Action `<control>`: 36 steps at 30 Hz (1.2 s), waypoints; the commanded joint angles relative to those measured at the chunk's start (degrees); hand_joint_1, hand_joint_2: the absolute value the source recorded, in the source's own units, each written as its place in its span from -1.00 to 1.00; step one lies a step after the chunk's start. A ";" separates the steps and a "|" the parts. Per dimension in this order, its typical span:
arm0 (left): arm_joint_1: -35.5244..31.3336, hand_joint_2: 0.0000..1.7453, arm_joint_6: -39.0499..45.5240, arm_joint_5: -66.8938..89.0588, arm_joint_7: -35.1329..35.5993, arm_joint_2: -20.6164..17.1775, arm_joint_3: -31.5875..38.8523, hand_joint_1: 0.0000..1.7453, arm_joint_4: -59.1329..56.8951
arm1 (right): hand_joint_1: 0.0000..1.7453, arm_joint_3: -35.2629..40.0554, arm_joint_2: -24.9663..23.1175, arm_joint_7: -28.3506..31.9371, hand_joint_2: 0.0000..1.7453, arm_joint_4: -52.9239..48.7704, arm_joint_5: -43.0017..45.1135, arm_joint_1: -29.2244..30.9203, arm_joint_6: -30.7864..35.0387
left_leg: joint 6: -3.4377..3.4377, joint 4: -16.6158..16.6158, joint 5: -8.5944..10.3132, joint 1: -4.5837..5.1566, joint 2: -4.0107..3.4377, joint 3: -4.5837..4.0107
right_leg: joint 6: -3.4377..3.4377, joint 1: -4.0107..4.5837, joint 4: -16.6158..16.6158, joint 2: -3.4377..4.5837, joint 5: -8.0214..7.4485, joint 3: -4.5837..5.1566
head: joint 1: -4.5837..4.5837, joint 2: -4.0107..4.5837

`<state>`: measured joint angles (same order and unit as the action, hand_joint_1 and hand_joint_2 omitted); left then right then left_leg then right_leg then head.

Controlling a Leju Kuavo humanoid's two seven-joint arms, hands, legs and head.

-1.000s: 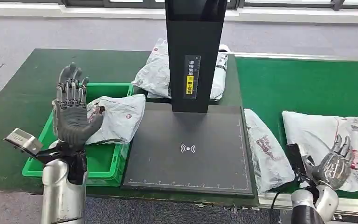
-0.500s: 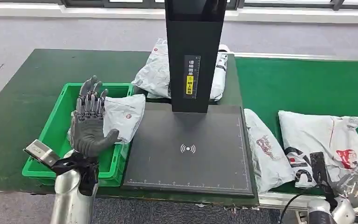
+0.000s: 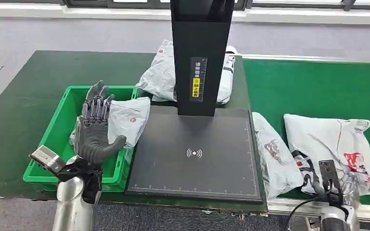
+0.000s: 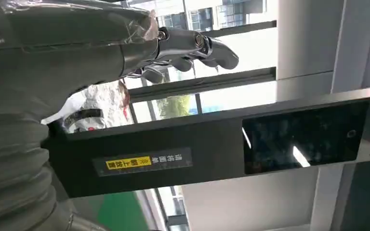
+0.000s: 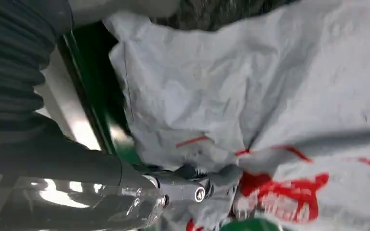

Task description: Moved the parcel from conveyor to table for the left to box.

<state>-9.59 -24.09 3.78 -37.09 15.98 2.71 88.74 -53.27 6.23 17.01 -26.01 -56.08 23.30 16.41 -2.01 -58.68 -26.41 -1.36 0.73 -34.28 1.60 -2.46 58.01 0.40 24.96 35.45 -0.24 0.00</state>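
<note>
The left robot hand (image 4: 125,43) reaches in, fingers (image 4: 212,48) extended and apart, holding nothing. Beside it runs a black post (image 4: 212,149) with a yellow label (image 4: 142,162) and dark screen (image 4: 303,137). A white parcel (image 4: 94,108) shows behind; windows beyond.

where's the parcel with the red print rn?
Head view: the red-print parcel lies on the green conveyor at far right, beside another parcel next to the scanner plate; the right hand is at its near edge.

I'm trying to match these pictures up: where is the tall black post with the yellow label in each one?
Head view: black post stands upright, top centre.
Left wrist view: the post runs sideways across the middle.
Right wrist view: faces a white parcel instead.
Shared landmark: its yellow label.
</note>
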 commanded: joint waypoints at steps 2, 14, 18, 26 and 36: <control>2.43 1.00 1.20 1.54 -0.08 -0.67 -0.39 -1.00 1.15 | 1.00 -1.59 -0.66 -1.00 1.00 5.26 -0.26 3.39 -3.14 | 0.17 0.22 -0.02 -0.03 -0.31 0.34 | -0.31 0.11 -0.25 0.16 -0.07 -0.27 | 0.00 0.00; 5.28 1.00 2.84 3.29 1.01 0.17 0.60 -1.00 5.19 | 1.00 5.16 -6.59 2.55 1.00 -4.47 -4.39 4.03 16.84 | 0.07 0.09 -0.04 -0.02 -0.31 0.26 | -0.16 0.06 -0.06 0.22 -0.04 -0.16 | 0.00 0.02; 5.69 1.00 2.40 4.04 0.41 0.76 0.99 -1.00 4.11 | 1.00 13.51 -14.20 6.64 1.00 -24.23 -2.14 -1.32 21.53 | 0.14 0.25 -0.07 -0.02 -0.57 0.40 | -0.33 0.09 -0.18 0.38 -0.07 -0.26 | -0.02 0.02; 0.93 1.00 3.63 5.94 -2.91 2.22 -0.58 -1.00 -6.00 | 1.00 26.77 -24.26 17.33 1.00 -51.75 6.70 -10.90 23.59 | 0.09 0.12 0.01 0.01 -0.05 0.17 | -0.19 0.03 0.01 -0.07 0.11 -0.13 | 0.00 0.02; -1.95 1.00 6.14 5.51 -2.91 2.13 -2.27 -1.00 -13.37 | 1.00 33.15 -24.45 20.24 1.00 -51.31 10.57 -10.27 23.59 | 0.07 0.06 -0.01 -0.01 -0.08 0.09 | -0.11 0.03 -0.01 -0.02 0.10 -0.02 | 0.00 0.00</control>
<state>-6.90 -20.22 9.79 -40.02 16.17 2.16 87.49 -29.48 -15.72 34.34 -71.59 -49.70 13.16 39.93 -2.05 -58.65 -26.41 -1.41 0.70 -34.25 1.59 -2.43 58.02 0.44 25.05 35.48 -0.24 0.00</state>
